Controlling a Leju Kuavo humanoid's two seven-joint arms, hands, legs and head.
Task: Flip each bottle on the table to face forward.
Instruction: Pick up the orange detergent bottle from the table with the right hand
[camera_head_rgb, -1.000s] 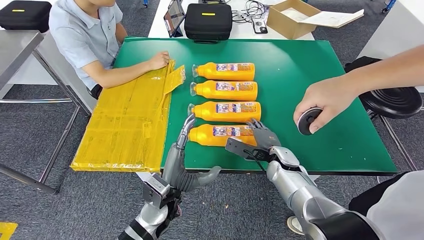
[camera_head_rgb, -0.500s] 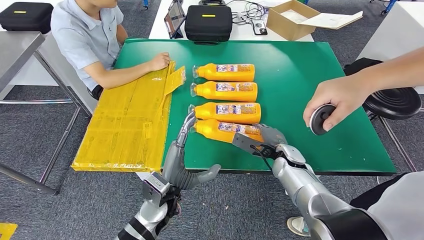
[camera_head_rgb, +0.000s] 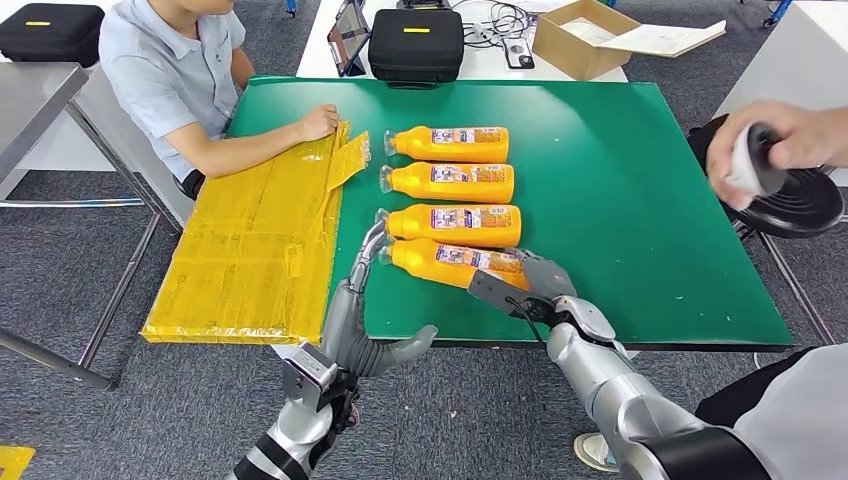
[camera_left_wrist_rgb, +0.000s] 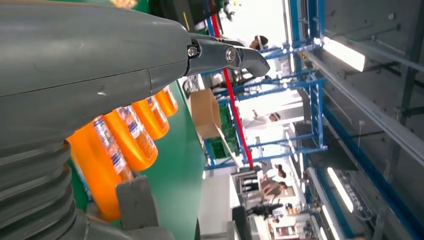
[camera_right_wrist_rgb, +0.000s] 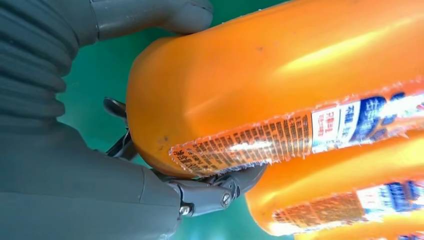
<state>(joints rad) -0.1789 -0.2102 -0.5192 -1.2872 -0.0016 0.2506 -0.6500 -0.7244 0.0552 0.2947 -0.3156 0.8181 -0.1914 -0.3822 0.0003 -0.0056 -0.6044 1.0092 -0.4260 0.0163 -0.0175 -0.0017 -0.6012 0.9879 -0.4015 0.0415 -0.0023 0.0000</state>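
Right wrist: right robot hand (camera_right_wrist_rgb: 150, 165) grips glossy orange bottle (camera_right_wrist_rgb: 280, 85).

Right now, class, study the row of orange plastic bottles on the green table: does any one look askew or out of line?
Yes. The nearest orange plastic bottle lies slanted, while the three orange bottles behind it lie parallel. The right hand grips its base and the left hand's fingertips are in the air well above it, so it looks mid-turn.

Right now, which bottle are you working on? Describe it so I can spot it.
On the green table lies a row of four orange bottles. It is the nearest bottle, at the row's near end. Unlike the other three, it lies askew, with the right hand gripping its base.
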